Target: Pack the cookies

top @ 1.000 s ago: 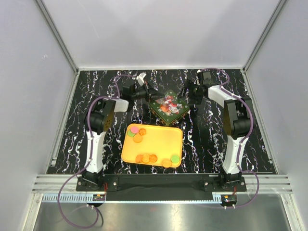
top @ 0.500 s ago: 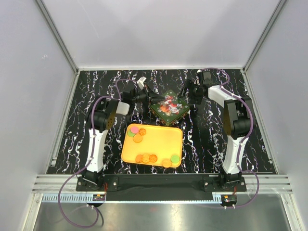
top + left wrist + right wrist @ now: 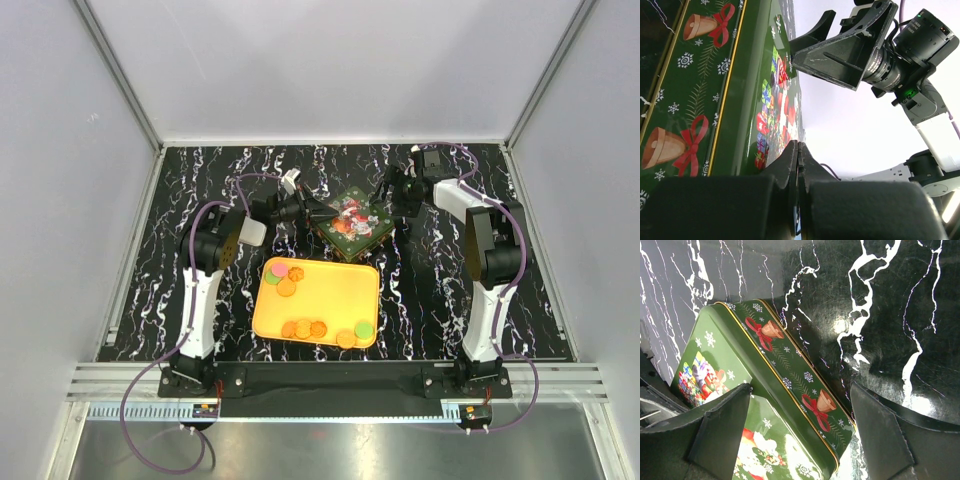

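Green festive tin (image 3: pixel 350 222) beside yellow tray (image 3: pixel 335 290)

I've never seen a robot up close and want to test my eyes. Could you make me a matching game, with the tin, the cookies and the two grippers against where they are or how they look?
Things:
1 green tin
2 cookies
3 left gripper
4 right gripper

Place or state:
A fingers spread wide, one on either side of the tin's edge
B lying on the yellow tray
C fingers pressed together
D just beyond the tray's far edge

Pairs: 1-D, 2-B, 3-C, 4-A
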Robot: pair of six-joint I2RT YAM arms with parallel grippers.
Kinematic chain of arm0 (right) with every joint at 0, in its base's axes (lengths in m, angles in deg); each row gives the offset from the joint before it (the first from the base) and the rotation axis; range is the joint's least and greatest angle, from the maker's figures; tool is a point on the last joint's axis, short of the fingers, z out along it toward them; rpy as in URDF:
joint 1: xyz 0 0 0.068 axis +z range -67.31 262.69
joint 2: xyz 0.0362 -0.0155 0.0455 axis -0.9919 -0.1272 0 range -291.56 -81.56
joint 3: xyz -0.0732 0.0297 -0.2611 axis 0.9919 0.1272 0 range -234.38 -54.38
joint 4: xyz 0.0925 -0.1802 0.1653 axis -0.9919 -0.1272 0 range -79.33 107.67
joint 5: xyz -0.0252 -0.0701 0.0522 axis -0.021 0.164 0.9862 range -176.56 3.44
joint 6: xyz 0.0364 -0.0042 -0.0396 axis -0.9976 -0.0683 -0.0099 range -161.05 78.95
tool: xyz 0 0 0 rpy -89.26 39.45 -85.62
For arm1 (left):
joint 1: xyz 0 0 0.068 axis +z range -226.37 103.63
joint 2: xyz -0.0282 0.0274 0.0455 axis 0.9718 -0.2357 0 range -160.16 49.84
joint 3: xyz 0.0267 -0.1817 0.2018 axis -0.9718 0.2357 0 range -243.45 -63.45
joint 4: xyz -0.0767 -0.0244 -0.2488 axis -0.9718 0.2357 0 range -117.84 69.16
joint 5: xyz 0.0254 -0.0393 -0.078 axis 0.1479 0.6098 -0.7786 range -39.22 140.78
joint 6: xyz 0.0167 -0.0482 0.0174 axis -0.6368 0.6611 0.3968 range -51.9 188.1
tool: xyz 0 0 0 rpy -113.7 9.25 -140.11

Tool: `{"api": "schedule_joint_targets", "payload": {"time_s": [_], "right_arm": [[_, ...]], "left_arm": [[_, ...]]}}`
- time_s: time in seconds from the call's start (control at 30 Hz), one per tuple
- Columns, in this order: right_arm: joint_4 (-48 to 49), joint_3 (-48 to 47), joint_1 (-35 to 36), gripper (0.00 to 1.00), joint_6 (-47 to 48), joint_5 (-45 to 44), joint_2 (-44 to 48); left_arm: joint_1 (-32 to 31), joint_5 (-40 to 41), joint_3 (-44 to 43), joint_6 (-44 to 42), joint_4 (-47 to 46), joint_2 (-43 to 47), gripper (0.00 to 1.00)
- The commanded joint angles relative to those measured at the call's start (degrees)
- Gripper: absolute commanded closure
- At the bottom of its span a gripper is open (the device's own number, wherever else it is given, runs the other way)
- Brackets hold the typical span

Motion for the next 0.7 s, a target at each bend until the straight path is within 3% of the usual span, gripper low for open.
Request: {"api": "schedule_joint_targets", "payload": {"time_s": [0.0,0.23,0.3,0.4,0.53,0.57,0.63,0.67], "right_arm": [[0.7,0.36,-0.35,0.12,0.07,-0.11,1.72],[-0.71,-1.13,-1.4,0.12,0.68,-1.16,3.21],[-1.33,-2.27,-2.2,0.11,0.51,-1.34,4.0],[-2.03,-3.76,-4.22,0.11,-0.02,-1.95,5.76],[-3.79,-5.17,-5.19,0.1,0.24,-5.64,9.88],[-3.88,-4.56,-5.1,0.09,0.16,-6.78,12.59],[-3.44,-2.81,-5.19,0.06,-0.54,-7.4,16.03],[-3.09,-0.63,-5.19,0.05,-0.98,-7.75,19.87]], "left_arm": [[-0.44,3.12,1.72,-7.08,8.86,-1.88,1.0],[-0.09,2.07,-2.4,-11.83,16.58,4.96,1.0],[0.26,1.54,-5.65,-14.55,19.41,6.55,0.96],[0.79,1.36,-10.4,-18.59,25.12,9.98,0.82],[0.97,3.9,-14.01,-24.57,35.91,16.48,0.56],[0.97,5.83,-13.84,-27.02,37.42,18.06,0.49],[0.97,8.99,-12.79,-29.84,44.18,23.86,0.43],[0.97,13.97,-12.35,-33.07,47.51,25.88,0.38]]}}
